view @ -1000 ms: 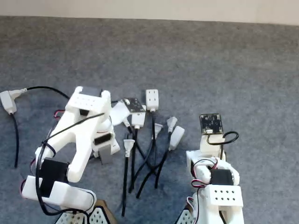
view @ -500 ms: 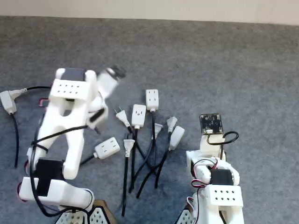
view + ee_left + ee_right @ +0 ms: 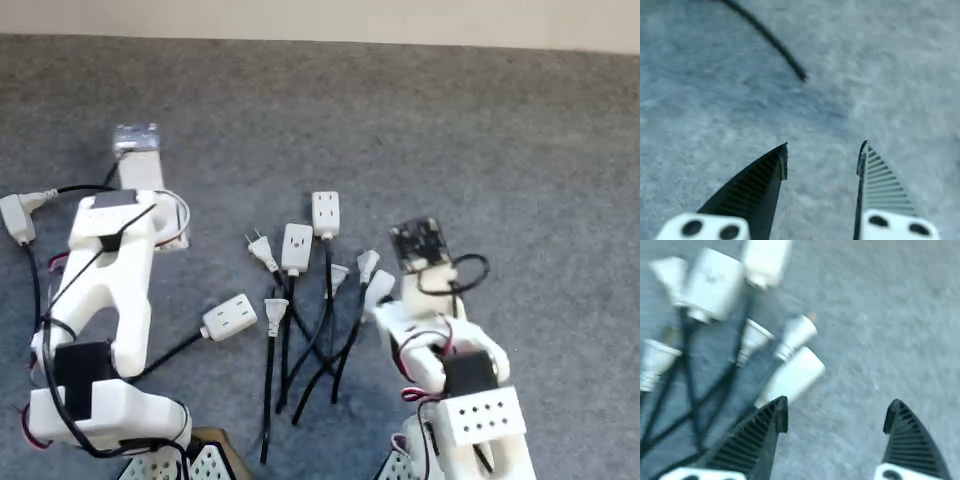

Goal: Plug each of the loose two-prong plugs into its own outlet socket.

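Looking like the pick-up step, one pair mated so far: loose plugs [image 3: 275, 312] and outlet sockets [image 3: 325, 213] lie jumbled on the surface [image 3: 520, 150]. The right claw [image 3: 839, 405] hangs released just beside them, the left claw [image 3: 824, 147] released well apart. Next, I'd guess, closing on one plug.

Grey carpet [image 3: 480, 130] underfoot, pale wall strip [image 3: 400, 20] along far edge
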Motion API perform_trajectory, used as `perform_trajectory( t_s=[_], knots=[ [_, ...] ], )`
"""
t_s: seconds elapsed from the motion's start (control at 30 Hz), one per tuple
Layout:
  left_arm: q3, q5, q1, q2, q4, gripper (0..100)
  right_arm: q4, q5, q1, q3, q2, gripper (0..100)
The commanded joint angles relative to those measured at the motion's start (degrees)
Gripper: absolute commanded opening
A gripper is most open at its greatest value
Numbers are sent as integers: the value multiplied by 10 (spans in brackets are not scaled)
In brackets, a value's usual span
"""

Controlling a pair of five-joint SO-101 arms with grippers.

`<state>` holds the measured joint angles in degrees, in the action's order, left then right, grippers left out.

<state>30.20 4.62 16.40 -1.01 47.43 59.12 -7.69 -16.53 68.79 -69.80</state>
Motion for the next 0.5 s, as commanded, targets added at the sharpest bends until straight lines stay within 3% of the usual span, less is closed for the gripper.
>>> perform_trajectory(
  t_s=[0.0,0.27,0.47],
  knots=[
    [0,55,31,-3,-19,238,6,38,-39,-125,112,303],
    [1,100,58,-2,-25,238,2,154,-56,-337,402,303],
    [0,100,58,-2,-25,238,2,173,-71,-413,545,300]
  ],
)
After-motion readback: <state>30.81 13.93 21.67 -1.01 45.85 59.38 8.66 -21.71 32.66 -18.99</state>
